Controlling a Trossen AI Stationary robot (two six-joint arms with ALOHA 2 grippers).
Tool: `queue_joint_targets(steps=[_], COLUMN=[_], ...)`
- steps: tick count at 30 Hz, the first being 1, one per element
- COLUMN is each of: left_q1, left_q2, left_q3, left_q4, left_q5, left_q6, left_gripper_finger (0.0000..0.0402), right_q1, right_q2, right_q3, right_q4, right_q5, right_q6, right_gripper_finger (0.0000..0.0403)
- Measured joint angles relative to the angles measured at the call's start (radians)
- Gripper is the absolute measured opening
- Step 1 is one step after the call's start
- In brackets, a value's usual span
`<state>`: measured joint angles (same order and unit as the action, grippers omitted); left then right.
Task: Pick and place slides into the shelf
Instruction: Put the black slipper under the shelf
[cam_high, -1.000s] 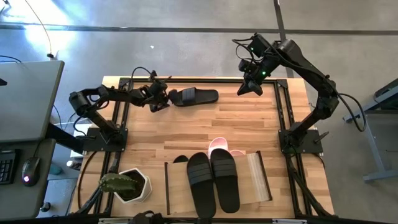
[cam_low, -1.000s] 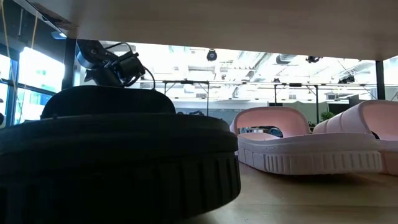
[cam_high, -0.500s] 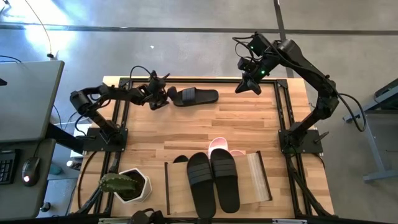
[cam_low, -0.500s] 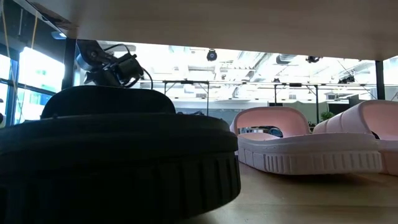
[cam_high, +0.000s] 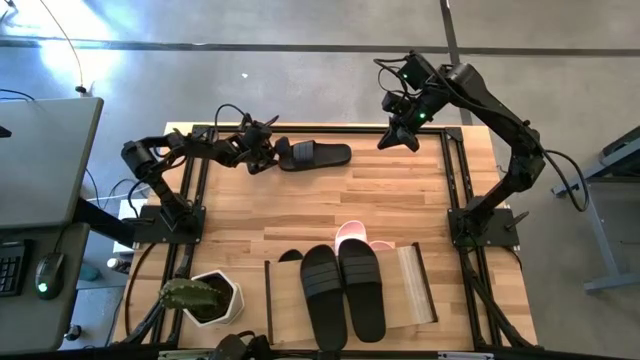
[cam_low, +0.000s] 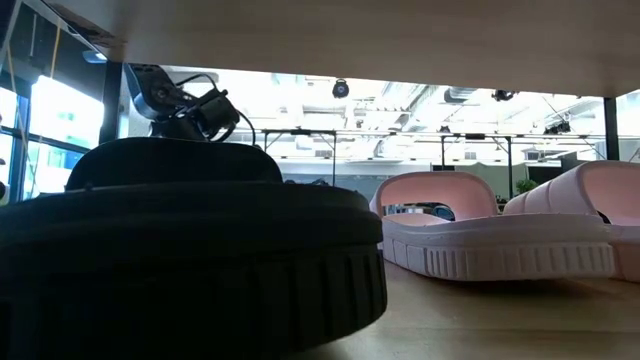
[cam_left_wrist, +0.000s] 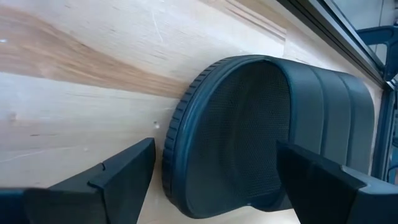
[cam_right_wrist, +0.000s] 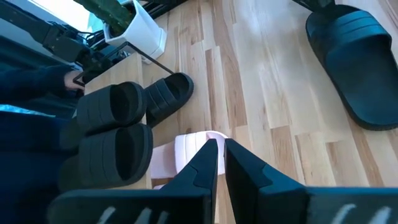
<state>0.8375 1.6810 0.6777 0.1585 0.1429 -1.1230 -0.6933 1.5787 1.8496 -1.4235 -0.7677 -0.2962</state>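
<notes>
A single black slide (cam_high: 313, 155) lies flat on its sole near the table's far edge. My left gripper (cam_high: 264, 156) is open at its toe end. In the left wrist view one finger (cam_left_wrist: 118, 180) stands just outside the toe rim (cam_left_wrist: 177, 143), and the other (cam_left_wrist: 329, 180) hovers over the footbed. The light-wood shelf (cam_high: 412, 285) sits at the near edge. A black pair (cam_high: 345, 292) rests on its top, and the pink pair (cam_low: 480, 235) and one black slide (cam_low: 190, 250) sit underneath. My right gripper (cam_high: 398, 137) is shut and raised near the far right corner.
A white hexagonal pot with a cactus (cam_high: 205, 297) stands at the near left corner, beside the shelf. Black frame rails (cam_high: 205, 190) run along the table's edges. Bare wood (cam_high: 330, 205) lies between the lone slide and the shelf.
My left gripper has moved a little toward the far edge and to the right, still open at the toe of the lone black slide. The slide has stayed in place.
</notes>
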Motion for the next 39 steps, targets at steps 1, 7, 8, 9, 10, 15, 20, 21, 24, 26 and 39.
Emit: queue_joint_targets(steps=[1,7,8,9,10,15,20,21,24,26,39], left_q1=[0.000,0.000,0.000,0.000,-0.002,-0.014,-0.014,-0.014,-0.014,-0.014,-0.016], left_q2=[0.000,0.013,0.020,0.028,0.034,0.037,0.039,0.040,0.041,0.042,0.043], left_q3=[0.000,0.000,0.000,0.001,0.001,0.004,0.003,0.003,0.002,0.002,0.001], left_q4=[0.000,0.018,0.025,0.030,0.031,0.032,0.029,0.027,0.025,0.023,0.059], left_q5=[-0.001,0.003,0.008,0.011,0.011,-0.010,-0.017,-0.020,-0.021,-0.022,-0.023], left_q6=[0.000,0.000,0.000,0.000,0.000,0.004,0.001,0.001,0.001,0.000,0.028], left_gripper_finger=[0.0317,0.0315,0.0311,0.0306,0.0298,0.0249,0.0194,0.0183,0.0149,0.0123,0.0023], right_q1=[0.000,0.000,0.000,0.000,0.000,0.000,0.000,0.000,0.000,0.000,0.000], right_q2=[0.000,0.000,0.000,0.000,0.000,0.000,0.000,0.000,0.000,0.000,0.000], right_q3=[0.000,0.000,0.000,0.000,0.000,0.000,0.000,0.000,0.000,0.000,0.000], right_q4=[0.001,0.009,0.012,0.015,0.018,0.017,0.021,0.022,0.022,0.022,0.022], right_q5=[0.000,0.001,0.000,0.001,0.001,0.001,0.001,0.001,0.001,0.002,0.005], right_q6=[0.000,0.000,0.000,0.000,0.000,0.000,0.000,0.000,0.000,0.000,0.000], right_gripper_finger=[0.0021,0.0021,0.0021,0.0021,0.0021,0.0021,0.0021,0.0021,0.0021,0.0021,0.0021])
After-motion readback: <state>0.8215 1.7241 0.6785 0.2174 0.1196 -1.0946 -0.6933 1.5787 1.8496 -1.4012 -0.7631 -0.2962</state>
